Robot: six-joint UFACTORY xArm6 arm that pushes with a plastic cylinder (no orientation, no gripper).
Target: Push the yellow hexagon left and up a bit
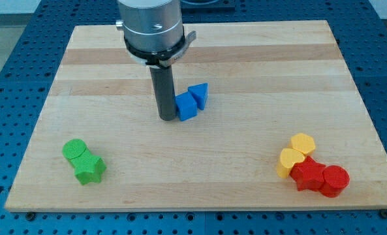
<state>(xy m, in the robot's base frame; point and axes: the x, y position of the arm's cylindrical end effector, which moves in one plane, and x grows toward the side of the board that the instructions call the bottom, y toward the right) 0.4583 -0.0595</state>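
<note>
The yellow hexagon (303, 143) lies at the view's lower right, touching a second yellow block (288, 160) just below and left of it. My tip (166, 118) stands near the board's middle, far to the left of the yellow hexagon. It is right beside a blue cube (186, 106), on that cube's left side.
A blue triangular block (199, 94) sits just right of the blue cube. Two red blocks (308, 175) (335, 181) touch the yellow ones at the lower right. A green cylinder (74, 150) and a green star-like block (89, 169) lie at the lower left. The wooden board (245, 59) rests on a blue perforated table.
</note>
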